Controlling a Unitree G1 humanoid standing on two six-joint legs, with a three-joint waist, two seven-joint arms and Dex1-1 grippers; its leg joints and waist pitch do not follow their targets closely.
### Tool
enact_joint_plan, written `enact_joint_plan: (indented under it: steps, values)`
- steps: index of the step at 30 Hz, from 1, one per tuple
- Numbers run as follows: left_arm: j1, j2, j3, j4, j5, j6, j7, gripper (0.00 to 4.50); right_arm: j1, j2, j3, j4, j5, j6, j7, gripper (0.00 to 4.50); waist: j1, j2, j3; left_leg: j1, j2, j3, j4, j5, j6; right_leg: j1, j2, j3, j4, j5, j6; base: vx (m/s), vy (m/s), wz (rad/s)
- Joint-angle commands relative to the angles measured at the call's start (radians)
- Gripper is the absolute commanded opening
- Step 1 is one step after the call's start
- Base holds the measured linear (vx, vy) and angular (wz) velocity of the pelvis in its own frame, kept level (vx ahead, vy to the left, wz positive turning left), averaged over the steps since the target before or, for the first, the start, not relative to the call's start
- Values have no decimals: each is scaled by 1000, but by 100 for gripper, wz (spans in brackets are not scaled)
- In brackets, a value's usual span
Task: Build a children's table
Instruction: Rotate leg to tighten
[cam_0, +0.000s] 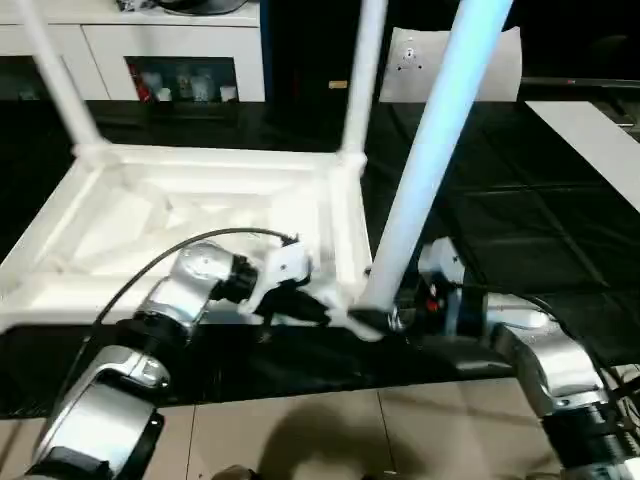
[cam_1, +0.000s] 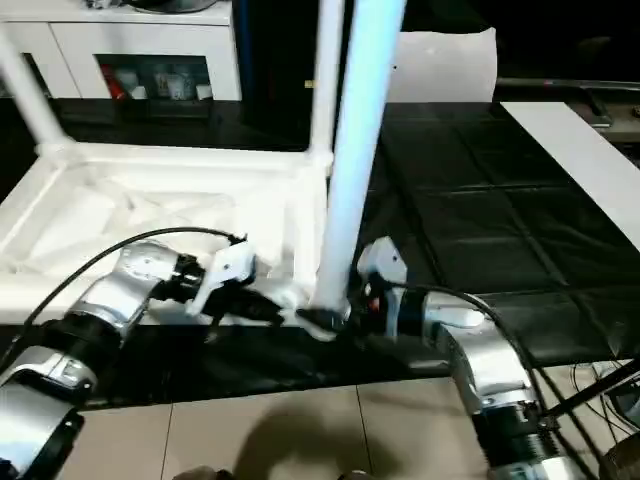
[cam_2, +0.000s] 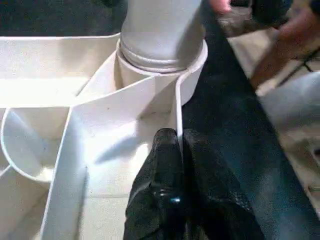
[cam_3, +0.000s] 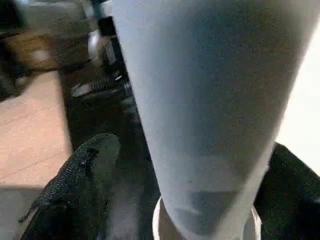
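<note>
- A white plastic children's table top (cam_0: 190, 215), rectangular with a ribbed underside, lies upside down on a black mat (cam_0: 500, 230) in front of the robot.
- 3 long white tapered tubular legs rise from its corner sockets: 1 at the far left corner (cam_0: 55, 75), 1 at the far right corner (cam_0: 362, 75), and 1 at the near right corner (cam_0: 440, 140), leaning slightly to the right.
- The near right leg's base sits in a round corner socket (cam_2: 192, 75), seen close up in the left wrist view.
- The left gripper (cam_2: 180, 145) is clamped on the thin upright rim wall of the table top, just beside that socket; its 2 black fingers (cam_2: 165, 165) press the wall from either side.
- The right gripper (cam_3: 187, 165) has its 2 black fingers (cam_3: 82, 175) spread wide on either side of the near right leg, low down near the base. A gap shows between the leg and the 1 finger seen clearly, so that finger is apart from the leg.
- From the head camera, both silver forearms reach in, the left (cam_0: 180, 290) over the near edge of the table top, the right (cam_0: 530, 345) from the right side.
- A white cabinet (cam_0: 170, 50) stands behind the mat, and pale tiled floor (cam_0: 330, 440) lies in front of it.
</note>
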Motion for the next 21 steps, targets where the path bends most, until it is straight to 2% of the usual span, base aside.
enact_joint_plan:
  steps: [1, 3, 6, 7, 8, 9, 10, 15, 16, 21]
  values:
    - [14, 13, -43, -25, 9, -16, -83, 0, -23, -23, 16, -8, 19, 18, 61, 358, 3, -5, -56, 26, 58, -18, -69, -277, 37, 34, -44, 23, -65, -222, -243, 0, 0, 0]
    - [16, 33, -50, -34, 5, -26, -132, 0, -34, -46, 34, 3, 23, 20, 111, 354, 5, -7, -57, 26, 58, -15, -68, -268, 38, 33, -43, 22, -63, -207, -248, 0, 0, 0]
    - [17, 54, -66, -41, -1, -35, -165, 0, -42, -66, 53, 10, 28, 32, 155, 317, 12, -9, -56, 27, 59, -14, -66, -264, 40, 33, -45, 23, -61, -211, -250, 0, 0, 0]
    - [17, 61, -76, -42, -4, -41, -169, 0, -45, -69, 57, 11, 30, 36, 164, 314, 16, -6, -57, 27, 59, -14, -66, -256, 39, 33, -45, 23, -59, -203, -252, 0, 0, 0]
    - [17, 67, -84, -44, -7, -45, -170, 0, -48, -71, 60, 13, 30, 37, 169, 304, 17, -7, -57, 27, 59, -13, -66, -254, 38, 32, -44, 23, -59, -198, -253, 0, 0, 0]
    - [17, 74, -100, -48, -15, -49, -170, 0, -53, -73, 65, 18, 28, 36, 178, 292, 18, -12, -57, 26, 59, -12, -65, -253, 38, 32, -45, 23, -58, -192, -254, 0, 0, 0]
    - [18, 78, -109, -51, -19, -51, -170, 0, -55, -73, 67, 20, 27, 35, 183, 280, 20, -10, -57, 27, 59, -13, -66, -254, 36, 32, -45, 22, -58, -197, -253, 0, 0, 0]
    - [22, 90, -138, -69, -35, -53, -170, 0, -65, -66, 80, 21, 31, 42, 201, 236, 20, -10, -57, 28, 58, -13, -66, -260, 23, 31, -45, 23, -58, -213, -248, 0, 0, 0]
    - [22, 91, -141, -70, -37, -53, -170, 0, -67, -65, 83, 20, 34, 43, 204, 230, 20, -8, -56, 28, 58, -14, -66, -259, 21, 31, -44, 23, -58, -213, -245, 0, 0, 0]
    - [17, 97, -152, -68, -49, -56, -170, 0, -66, -60, 92, 7, 43, 53, 210, 207, 20, -8, -57, 27, 56, -13, -66, -252, 20, 33, -43, 23, -57, -193, -248, 0, 0, 0]
